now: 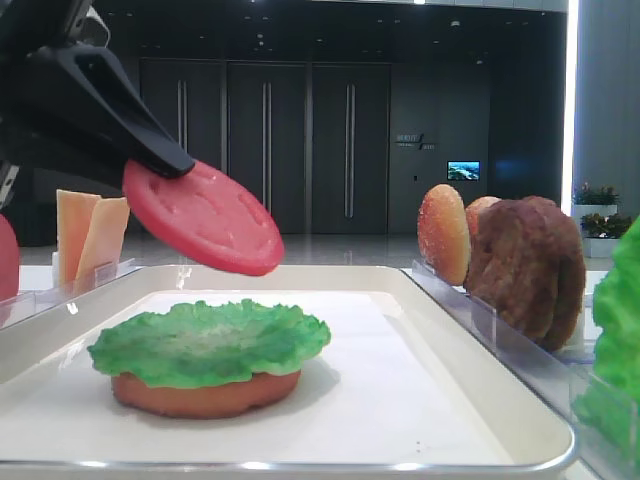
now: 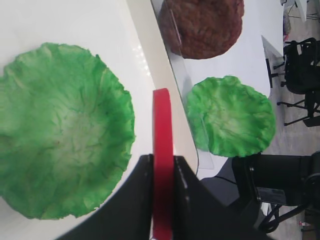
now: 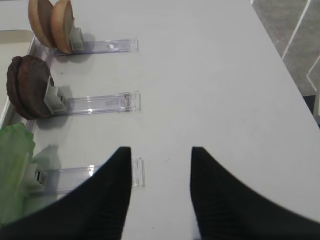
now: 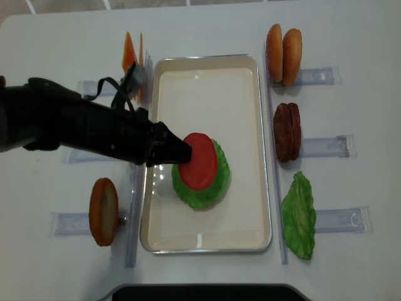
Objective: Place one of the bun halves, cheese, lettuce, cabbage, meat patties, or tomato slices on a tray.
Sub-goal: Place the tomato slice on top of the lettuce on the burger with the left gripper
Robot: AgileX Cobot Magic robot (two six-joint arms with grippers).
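- tomato slice (image 4: 198, 161) clamped by its edge in the left end effector (image 4: 178, 152), held flat and slightly tilted in the air over the tray (image 4: 207, 69), not touching anything below
- directly under it: lettuce (image 1: 208, 343) lying on a flat bun half (image 1: 205, 393), stack sits on the tray floor, left of tray centre in the overhead view
- left wrist view: slice seen edge-on (image 2: 163, 160) between the two black fingers (image 2: 140, 200), lettuce on the tray to its left
- right of the tray, on the tabletop (image 4: 351, 37): clear holders with two bun halves (image 4: 283, 54), meat patties (image 4: 287, 132), a second lettuce leaf (image 4: 299, 215)
- left of the tray: cheese (image 4: 129, 53) upright in a holder at the far end, another round reddish-orange piece (image 4: 104, 211) standing in a holder at the near end
- right end effector (image 3: 161, 190) released, jaws apart and holding nothing, above bare tabletop right of those holders
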